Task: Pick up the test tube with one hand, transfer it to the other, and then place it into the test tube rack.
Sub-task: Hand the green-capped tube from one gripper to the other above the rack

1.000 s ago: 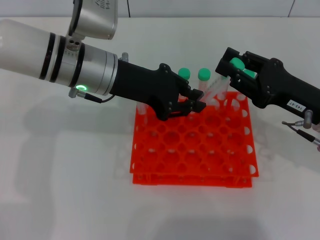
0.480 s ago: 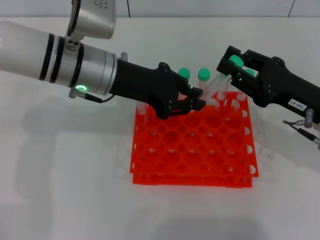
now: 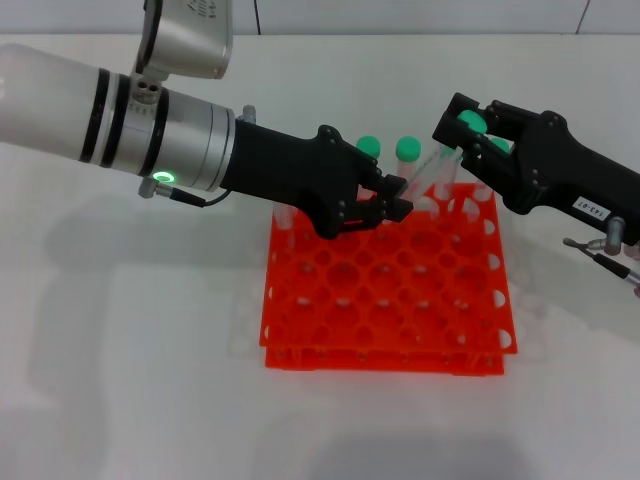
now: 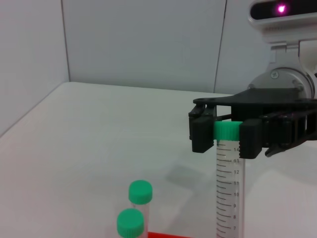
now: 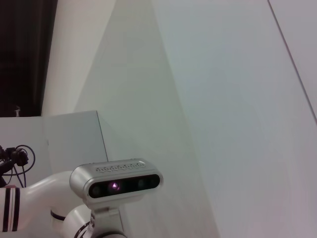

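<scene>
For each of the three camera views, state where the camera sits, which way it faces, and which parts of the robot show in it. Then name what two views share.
Head view: on the robot's head, facing forward and down at the test tube rack; shows the left gripper above the rack and the right gripper.
Left wrist view: on the left arm, facing level across the table; shows the right gripper clamping the test tube by its green cap.
Right wrist view: on the right arm, facing the wall; shows the left arm's wrist camera.
Shared: head and left wrist views both show the held tube and two racked tubes.
</scene>
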Robot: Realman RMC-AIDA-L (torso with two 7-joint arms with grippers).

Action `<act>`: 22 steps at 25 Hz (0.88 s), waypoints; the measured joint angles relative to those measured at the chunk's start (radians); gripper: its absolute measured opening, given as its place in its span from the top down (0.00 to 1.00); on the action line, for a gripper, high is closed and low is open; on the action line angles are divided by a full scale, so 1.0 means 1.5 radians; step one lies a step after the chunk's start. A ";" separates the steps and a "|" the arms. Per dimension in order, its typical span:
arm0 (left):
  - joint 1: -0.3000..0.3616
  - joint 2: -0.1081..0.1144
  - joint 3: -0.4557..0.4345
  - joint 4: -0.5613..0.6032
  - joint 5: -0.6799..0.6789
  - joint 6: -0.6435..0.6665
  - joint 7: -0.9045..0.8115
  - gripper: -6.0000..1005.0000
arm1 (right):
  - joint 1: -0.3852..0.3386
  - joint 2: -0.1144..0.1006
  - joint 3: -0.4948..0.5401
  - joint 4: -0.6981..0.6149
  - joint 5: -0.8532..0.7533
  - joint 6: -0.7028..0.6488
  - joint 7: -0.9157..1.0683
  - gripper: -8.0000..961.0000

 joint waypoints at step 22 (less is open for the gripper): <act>0.048 0.004 0.062 0.123 -0.016 -0.008 -0.150 0.60 | -0.008 0.000 -0.001 0.003 -0.003 -0.008 -0.002 0.72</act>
